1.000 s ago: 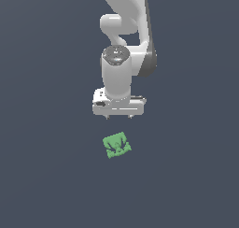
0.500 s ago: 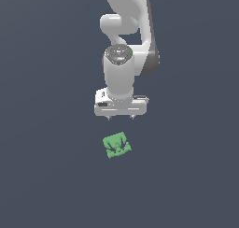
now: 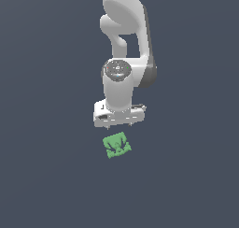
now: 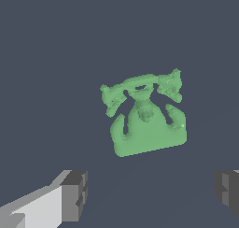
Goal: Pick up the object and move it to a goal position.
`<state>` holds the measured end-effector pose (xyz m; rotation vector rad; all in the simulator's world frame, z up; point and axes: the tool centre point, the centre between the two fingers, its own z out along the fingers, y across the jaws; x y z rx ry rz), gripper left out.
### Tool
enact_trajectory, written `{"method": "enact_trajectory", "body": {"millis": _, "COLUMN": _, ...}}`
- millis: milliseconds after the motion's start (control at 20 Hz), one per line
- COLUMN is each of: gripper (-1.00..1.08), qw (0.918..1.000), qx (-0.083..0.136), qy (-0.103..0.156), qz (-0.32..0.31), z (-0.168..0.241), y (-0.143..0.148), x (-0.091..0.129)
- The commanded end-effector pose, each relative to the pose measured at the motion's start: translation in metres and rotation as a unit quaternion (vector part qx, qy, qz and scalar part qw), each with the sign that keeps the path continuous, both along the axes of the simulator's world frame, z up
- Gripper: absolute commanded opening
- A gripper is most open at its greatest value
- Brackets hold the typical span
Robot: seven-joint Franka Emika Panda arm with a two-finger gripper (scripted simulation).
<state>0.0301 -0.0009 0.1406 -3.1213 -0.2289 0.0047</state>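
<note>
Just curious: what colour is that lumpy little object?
Bright green object, clearest in the wrist view.

No legible text, label, brand mark, number or sign appears in either view.
</note>
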Motion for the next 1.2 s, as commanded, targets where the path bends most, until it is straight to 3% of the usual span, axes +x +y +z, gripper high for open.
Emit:
{"method": "enact_trajectory", "body": {"millis": 0, "gripper": 1.0, "qw": 0.9997, "qx": -0.002, "qy": 0.0, "qz": 0.025, "z": -0.014, "y": -0.003, "x": 0.009}}
{"method": "enact_trajectory", "body": {"millis": 500, "gripper": 1.0, "qw": 0.9948, "qx": -0.005, "qy": -0.002, "qz": 0.101, "z": -0.06, "y": -0.012, "x": 0.034}}
{"method": "enact_trajectory", "body": {"millis": 1150, "gripper": 1.0, "qw": 0.9937, "qx": -0.006, "qy": -0.002, "qz": 0.112, "z": -0.08, "y": -0.013, "x": 0.036}}
